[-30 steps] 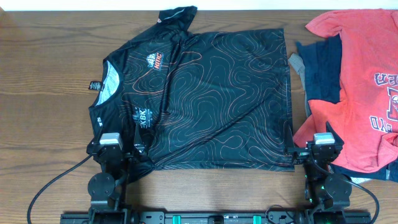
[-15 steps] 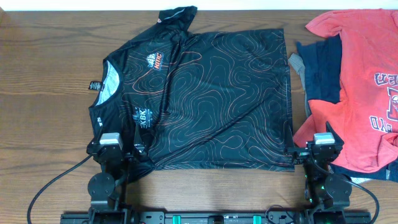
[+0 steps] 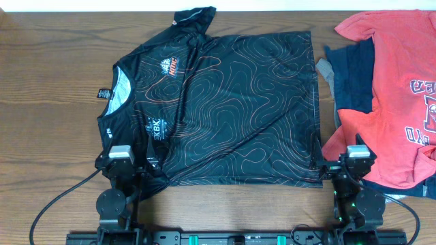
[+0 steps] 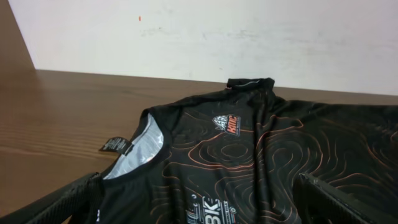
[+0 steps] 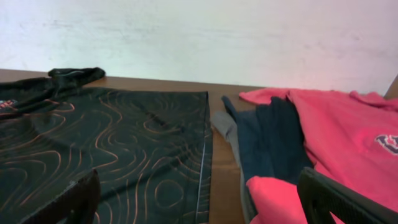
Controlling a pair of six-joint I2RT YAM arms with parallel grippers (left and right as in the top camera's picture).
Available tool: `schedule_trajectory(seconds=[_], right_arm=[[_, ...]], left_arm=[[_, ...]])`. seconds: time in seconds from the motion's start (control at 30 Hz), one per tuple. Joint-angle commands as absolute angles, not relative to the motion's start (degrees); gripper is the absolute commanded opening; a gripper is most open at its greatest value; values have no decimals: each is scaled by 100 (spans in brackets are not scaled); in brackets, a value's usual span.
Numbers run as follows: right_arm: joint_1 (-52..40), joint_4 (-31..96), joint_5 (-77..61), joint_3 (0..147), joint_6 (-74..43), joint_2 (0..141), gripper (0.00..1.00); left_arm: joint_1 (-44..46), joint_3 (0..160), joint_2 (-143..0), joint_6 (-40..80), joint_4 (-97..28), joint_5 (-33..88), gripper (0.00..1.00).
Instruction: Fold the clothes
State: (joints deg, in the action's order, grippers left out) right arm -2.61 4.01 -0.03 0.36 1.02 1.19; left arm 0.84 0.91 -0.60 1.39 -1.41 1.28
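Note:
The black T-shirt (image 3: 231,102) with thin orange contour lines lies flat and spread on the wooden table (image 3: 54,82), its grey-lined collar to the left and its hem to the right. Its far sleeve is bunched at the table's back edge. My left gripper (image 3: 128,163) is open and empty over the near shoulder and sleeve; in the left wrist view (image 4: 199,208) the chest lettering lies between its fingers. My right gripper (image 3: 346,165) is open and empty at the near hem corner; in the right wrist view (image 5: 208,205) it straddles the hem edge (image 5: 202,174) and a strip of bare table.
A red T-shirt with letter print (image 3: 395,88) lies crumpled at the right, over a navy blue garment (image 3: 354,75) beside the black hem. Both show in the right wrist view, the red shirt (image 5: 348,137) and the navy garment (image 5: 273,143). A white wall runs behind the table.
My right gripper has shifted very slightly to the right. The T-shirt and my left gripper have not moved.

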Motion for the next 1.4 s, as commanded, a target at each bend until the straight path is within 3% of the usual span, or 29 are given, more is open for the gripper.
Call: schedule_trajectory(seconds=[0.0, 0.23, 0.5, 0.77, 1.0, 1.37], right_arm=[[-303, 447, -21, 45, -128, 307, 99], [-301, 976, 176, 598, -276, 1291, 99], [-303, 1422, 193, 1737, -342, 2967, 99], [-303, 2797, -250, 3030, -770, 4619, 99], [-303, 2928, -1857, 3293, -770, 5107, 99], [-303, 4119, -200, 3293, -2567, 5164, 99]], left_arm=[[60, 25, -86, 510, -423, -67, 98], [60, 233, -530, 862, -502, -60, 98], [60, 1431, -1922, 1002, -1573, 8, 98], [60, 3214, -3693, 1192, -3540, 698, 98], [60, 4510, -4818, 1194, -5186, 1385, 98], [58, 4604, -4950, 1323, -5465, 1490, 98]])
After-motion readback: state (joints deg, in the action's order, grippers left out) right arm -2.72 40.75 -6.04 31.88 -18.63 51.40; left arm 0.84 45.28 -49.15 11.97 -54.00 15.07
